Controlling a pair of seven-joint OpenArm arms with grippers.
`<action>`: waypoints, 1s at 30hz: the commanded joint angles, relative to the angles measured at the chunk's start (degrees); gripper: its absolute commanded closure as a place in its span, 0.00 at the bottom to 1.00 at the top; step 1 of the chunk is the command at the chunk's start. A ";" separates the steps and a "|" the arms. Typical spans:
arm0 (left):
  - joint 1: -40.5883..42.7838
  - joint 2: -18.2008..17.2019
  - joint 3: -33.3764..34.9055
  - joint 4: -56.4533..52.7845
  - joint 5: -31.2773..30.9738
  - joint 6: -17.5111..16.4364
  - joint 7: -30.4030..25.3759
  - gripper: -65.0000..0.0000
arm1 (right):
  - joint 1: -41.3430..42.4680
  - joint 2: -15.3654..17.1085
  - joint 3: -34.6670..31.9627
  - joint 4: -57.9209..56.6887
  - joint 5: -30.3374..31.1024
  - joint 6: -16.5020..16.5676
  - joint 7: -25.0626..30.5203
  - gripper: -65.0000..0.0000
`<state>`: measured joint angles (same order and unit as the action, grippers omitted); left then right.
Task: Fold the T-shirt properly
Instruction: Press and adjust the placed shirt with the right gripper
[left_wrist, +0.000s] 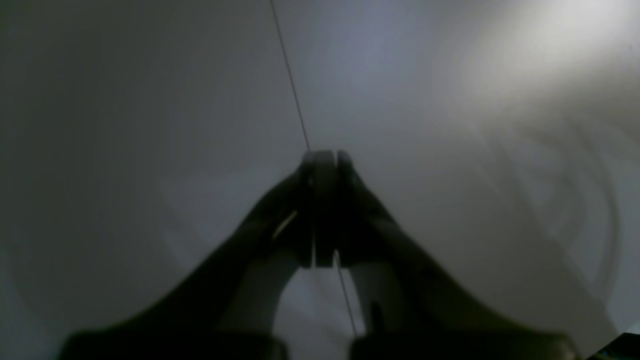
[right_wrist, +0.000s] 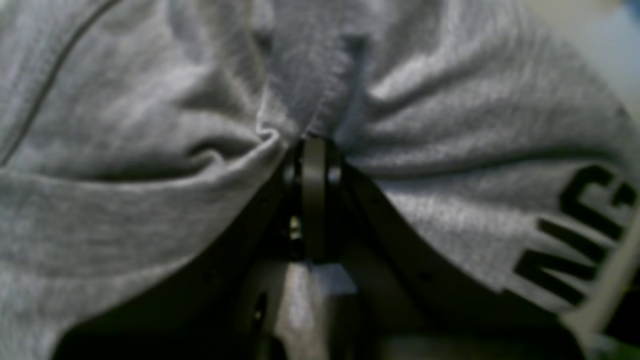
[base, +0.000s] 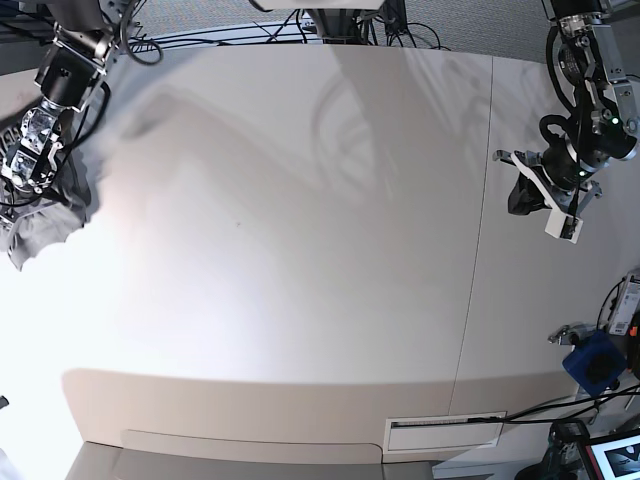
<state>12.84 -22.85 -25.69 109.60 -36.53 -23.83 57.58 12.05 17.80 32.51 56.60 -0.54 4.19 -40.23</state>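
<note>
White tabletop (base: 300, 250) fills most of the base view, crossed by a thin seam (base: 475, 230) running from its far edge toward its near edge. Taken from that seam, the T-shirt (base: 45, 215) is found well apart, at the far left edge of the table, where it is seen as a bunched grey mass hanging below the right gripper (base: 28, 160). In the right wrist view the heather-grey cloth (right_wrist: 150, 150) is gathered into folds that converge on the fingertips (right_wrist: 315, 150), which are pressed together on a pinch of fabric; cloth is spread to both sides of and above the fingers. Black block lettering (right_wrist: 575, 235) is visible on the lower right of that view, and a dark seam line (right_wrist: 50, 85) at upper left. The shirt's long axis cannot be told from the crumpled shape. The left gripper (left_wrist: 324, 160) is held just beside the seam, above bare table, its jaws closed with nothing between them.
</note>
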 joint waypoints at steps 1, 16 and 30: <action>-0.48 -0.81 -0.42 0.76 -0.59 -0.24 -1.03 1.00 | 0.00 -1.90 1.07 -1.86 5.62 4.81 -6.08 1.00; -0.46 -0.81 -0.42 0.76 -0.61 -0.22 -1.03 1.00 | 0.17 -1.95 15.21 0.92 15.72 6.95 -9.16 1.00; -0.44 -0.81 -0.42 0.76 -0.59 -0.22 -1.03 1.00 | 0.00 -1.90 16.72 23.12 19.87 14.38 -18.73 1.00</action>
<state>12.84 -22.85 -25.69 109.60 -36.51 -23.83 57.58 10.94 14.31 49.10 78.70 18.55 18.26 -60.34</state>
